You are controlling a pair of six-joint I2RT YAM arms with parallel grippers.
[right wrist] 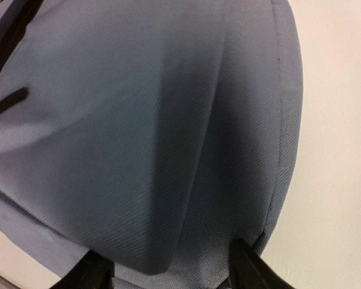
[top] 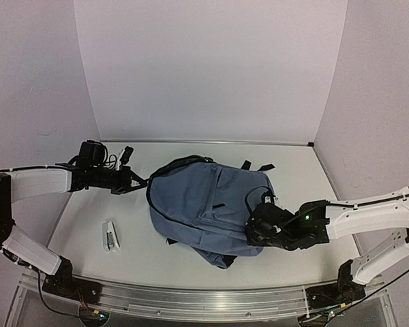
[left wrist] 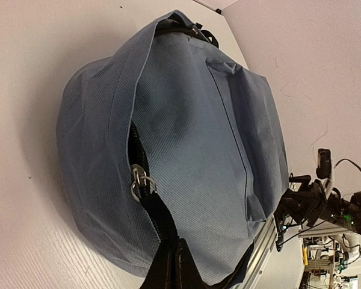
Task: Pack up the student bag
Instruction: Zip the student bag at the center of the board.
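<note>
The student bag (top: 204, 201), a blue-grey backpack, lies flat in the middle of the table. My left gripper (top: 142, 181) is at its upper left edge. In the left wrist view the bag (left wrist: 192, 132) fills the middle of the frame, and my gripper (left wrist: 171, 250) is shut on the black zipper edge just below two metal zipper pulls (left wrist: 139, 180). My right gripper (top: 255, 231) is at the bag's lower right side. In the right wrist view its fingers (right wrist: 253, 271) stand wide apart with the bag's fabric (right wrist: 156, 138) bulging between them.
A small white object with a dark strip (top: 110, 235) lies on the table left of the bag. A small black item (top: 126, 153) sits near the back wall. Black straps (top: 255, 165) stick out behind the bag. Walls close in the table on three sides.
</note>
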